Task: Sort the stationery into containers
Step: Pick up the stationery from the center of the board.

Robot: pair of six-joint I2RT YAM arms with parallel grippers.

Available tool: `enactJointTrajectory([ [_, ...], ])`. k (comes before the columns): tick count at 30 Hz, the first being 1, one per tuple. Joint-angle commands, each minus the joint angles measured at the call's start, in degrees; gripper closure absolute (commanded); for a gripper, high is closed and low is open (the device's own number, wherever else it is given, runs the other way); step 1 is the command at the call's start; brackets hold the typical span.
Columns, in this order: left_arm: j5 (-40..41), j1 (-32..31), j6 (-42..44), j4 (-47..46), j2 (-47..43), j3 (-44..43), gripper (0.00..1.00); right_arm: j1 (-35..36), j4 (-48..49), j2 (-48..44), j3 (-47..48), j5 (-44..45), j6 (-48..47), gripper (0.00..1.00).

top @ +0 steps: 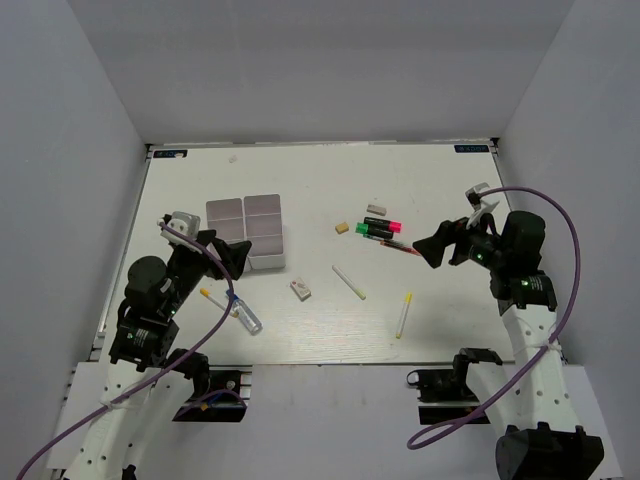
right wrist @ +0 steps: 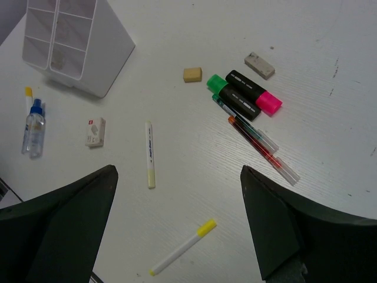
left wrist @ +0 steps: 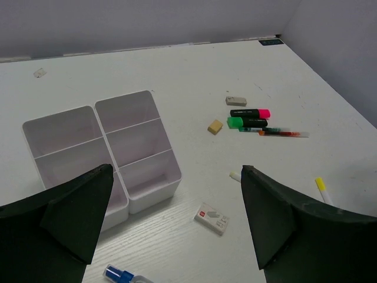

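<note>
White tabletop (top: 320, 180) lay open between the left gripper (top: 233, 256) and the right gripper (top: 436, 250). Both had jaws spread wide and held nothing. The tray (top: 246, 232) sat left of centre, and the left wrist view showed its dividers most plainly. The highlighters (top: 378, 226) and red pen (top: 398, 246) lay right of centre, well apart from the table edges. Only the right wrist view showed the blue-capped bottle (right wrist: 34, 127) whole. Print on the white pen (right wrist: 151, 154) and the boxed eraser (right wrist: 95, 131) was too small to read.

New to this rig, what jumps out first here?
The pink highlighter and green highlighter lie side by side right of centre. The divided tray left of centre shows only empty compartments. The left gripper and right gripper hang open, holding nothing.
</note>
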State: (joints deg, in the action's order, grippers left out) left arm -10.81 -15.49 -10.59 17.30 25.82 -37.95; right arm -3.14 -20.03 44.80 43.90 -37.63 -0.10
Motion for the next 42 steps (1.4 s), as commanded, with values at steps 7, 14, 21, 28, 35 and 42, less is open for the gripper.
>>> enactJointTrajectory([
  [7,-1.76,0.37,0.22,-1.04,-0.16,0.16,0.01,0.24,1.31,-2.87,0.13,-0.25,-3.58,0.10],
  [14,-2.81,0.37,0.22,-1.04,-0.16,0.77,0.23,0.32,-6.94,-2.26,1.45,-8.16,-19.76,0.10],
  [21,-0.27,-0.16,-4.17,1.59,2.20,0.78,0.81,0.50,-8.28,-2.95,2.33,-0.18,-22.50,0.10],
  [28,1.93,-0.16,-5.32,5.64,7.40,-0.37,0.29,0.50,-6.95,-3.75,1.63,4.66,-22.40,0.10],
  [35,6.31,-0.16,-13.03,9.40,9.33,-1.76,0.18,0.50,-6.51,-3.05,0.22,4.49,-24.94,0.10],
  [42,11.32,-0.69,-23.93,15.39,11.43,-2.65,0.22,0.67,-7.92,4.14,1.89,-2.98,-29.52,0.28],
])
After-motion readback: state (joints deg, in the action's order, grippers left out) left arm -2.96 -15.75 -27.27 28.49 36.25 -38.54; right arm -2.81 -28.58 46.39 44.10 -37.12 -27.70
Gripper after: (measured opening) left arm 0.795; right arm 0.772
